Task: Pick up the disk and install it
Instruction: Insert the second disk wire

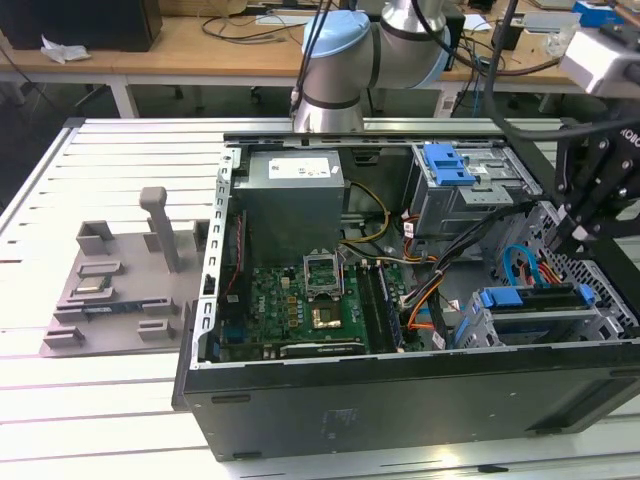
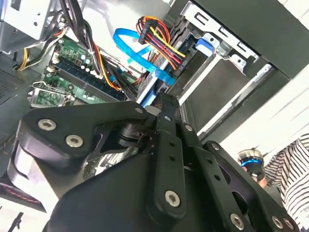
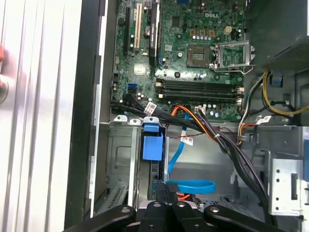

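The gripper point(image 1: 578, 232) hangs over the end of the open computer case point(image 1: 400, 400) that lies at the exterior view's right, its black linkage reaching down just above the drive cage point(image 1: 540, 315). In the first wrist view the fingers point(image 3: 166, 195) stand close together, pressed against the end of the disk point(image 3: 153, 147) directly ahead of them; they do not clamp it. The disk sits on edge inside the drive cage point(image 3: 120, 164), blue carrier handle outward, touching the cage rails.

Just beside the gripper a blue data cable point(image 3: 190, 185) loops across the bay; in the second wrist view the same blue cable point(image 2: 140, 55) runs past a bundle of red, yellow and black power wires point(image 2: 159, 41).

Beyond the disk lies the green motherboard point(image 1: 300, 305), with its memory slots point(image 3: 198, 89) and the open processor socket point(image 3: 231, 55).

Farther on stands the grey power supply point(image 1: 292, 205), and beside it an upper bay with a blue bracket point(image 1: 447, 165).

Well apart from the gripper, outside the case, a grey fixture plate point(image 1: 125, 280) rests on the slatted white table point(image 1: 60, 400).
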